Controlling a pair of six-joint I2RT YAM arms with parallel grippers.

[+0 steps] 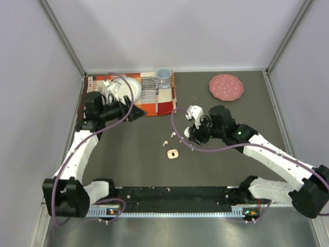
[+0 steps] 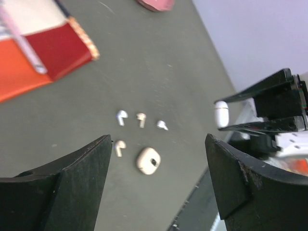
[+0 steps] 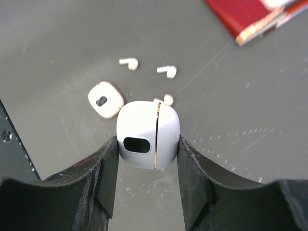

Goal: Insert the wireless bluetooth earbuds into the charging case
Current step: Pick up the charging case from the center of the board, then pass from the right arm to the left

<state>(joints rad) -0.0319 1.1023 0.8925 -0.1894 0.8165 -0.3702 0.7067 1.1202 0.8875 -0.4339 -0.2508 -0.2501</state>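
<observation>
White case (image 3: 148,134) clamped in R tool (image 3: 148,145); earbuds (image 2: 140,119) on bench (image 1: 128,159) just left of it; L tool (image 2: 159,147) apart, farther off.

No writing, brand, number or sign can be read in any view. The white charging case (image 3: 147,134), clamped between the jaws of the right gripper (image 3: 147,144), shows only a dark oval mark and a thin seam line on the face turned to the camera. The beige case (image 2: 147,160) lying just ahead of the left gripper (image 2: 159,144), between its jaws in that view, shows a dark oval too. Any print on the patterned cloth (image 2: 43,53) far beyond those jaws is too blurred to tell.
</observation>
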